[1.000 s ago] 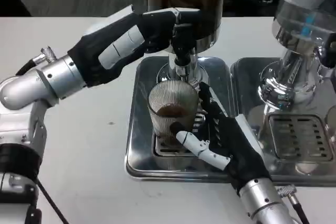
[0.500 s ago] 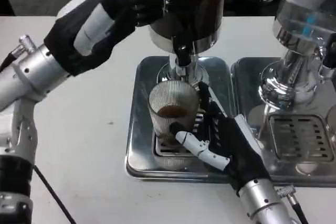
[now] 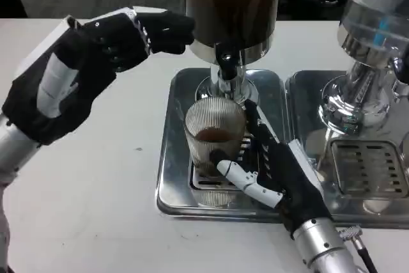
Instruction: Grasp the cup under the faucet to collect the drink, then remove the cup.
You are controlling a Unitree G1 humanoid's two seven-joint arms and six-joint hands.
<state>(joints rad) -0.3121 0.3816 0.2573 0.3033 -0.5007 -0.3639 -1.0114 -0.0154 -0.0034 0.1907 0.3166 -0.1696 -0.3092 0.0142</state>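
Cup point(image 3: 214, 133) — brown drink inside, under faucet point(image 3: 226, 68); right hand point(image 3: 271, 174) open around it, not yet gripping; left hand point(image 3: 121, 39) loosely curled, empty.

black-gloved left hand point(image 3: 121, 39) w/ white panels, silver forearms

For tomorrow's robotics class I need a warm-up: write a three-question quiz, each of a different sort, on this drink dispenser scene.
1. True or false: the right hand holds the ribbed glass cup.
2. The cup stands on: A) the bare table, B) the metal drip tray, C) a plate.
3. What does the cup hold?

Key: 1 false; 2 B; 3 a little brown drink at the bottom, under the faucet. The left hand is raised beside the dispenser, holding nothing.
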